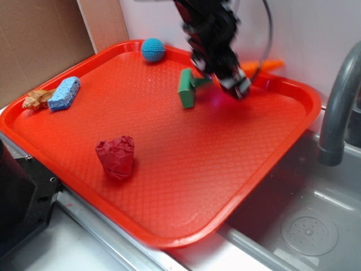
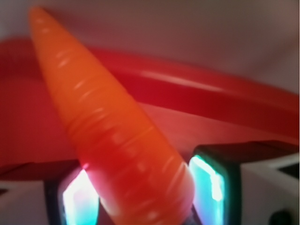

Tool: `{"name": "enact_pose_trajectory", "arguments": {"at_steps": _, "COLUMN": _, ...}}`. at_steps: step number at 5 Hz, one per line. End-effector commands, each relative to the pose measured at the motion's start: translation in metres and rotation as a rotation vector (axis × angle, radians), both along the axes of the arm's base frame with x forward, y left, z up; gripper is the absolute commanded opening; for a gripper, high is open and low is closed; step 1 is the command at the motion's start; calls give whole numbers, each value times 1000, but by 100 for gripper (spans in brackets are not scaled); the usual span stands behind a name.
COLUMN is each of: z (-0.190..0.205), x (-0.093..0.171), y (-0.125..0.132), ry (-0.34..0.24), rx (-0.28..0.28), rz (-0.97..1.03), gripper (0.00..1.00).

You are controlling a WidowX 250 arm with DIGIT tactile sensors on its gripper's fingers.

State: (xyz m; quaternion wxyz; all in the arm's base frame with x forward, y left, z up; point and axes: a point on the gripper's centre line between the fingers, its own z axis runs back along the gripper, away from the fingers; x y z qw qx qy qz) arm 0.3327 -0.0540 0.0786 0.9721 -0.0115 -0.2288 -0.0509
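One carrot we are gripping by its thick end, end effector closed on it, tip pointing ahead toward the tray rim.

Blue ball, green block, sponge

Wall: a plain pale wall closes the back of the scene, evenly lit.
Panels: a brown cardboard sheet stands at far left, with a lighter tan board just beside it.
Sink: a grey stainless-steel sink basin lies at right, its round perforated drain near the front.
Faucet: a grey curved metal faucet rises above the basin.
Surface: a pale grey metal surface runs along the front left, next to a black box.
Light: soft and diffuse, leaving a dull sheen on the steel.
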Motion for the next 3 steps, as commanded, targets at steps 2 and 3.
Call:
{"name": "enact_pose_trajectory", "arguments": {"at_steps": 2, "z": 138, "x": -91, "y": 17, "ry": 128, "rx": -173, "rz": 486, "gripper": 0}}
{"name": "enact_pose_trajectory", "arguments": {"at_steps": 3, "z": 159, "x": -122, "y": 18, "ry": 199, "rx": -308, "rz": 535, "gripper": 0}}
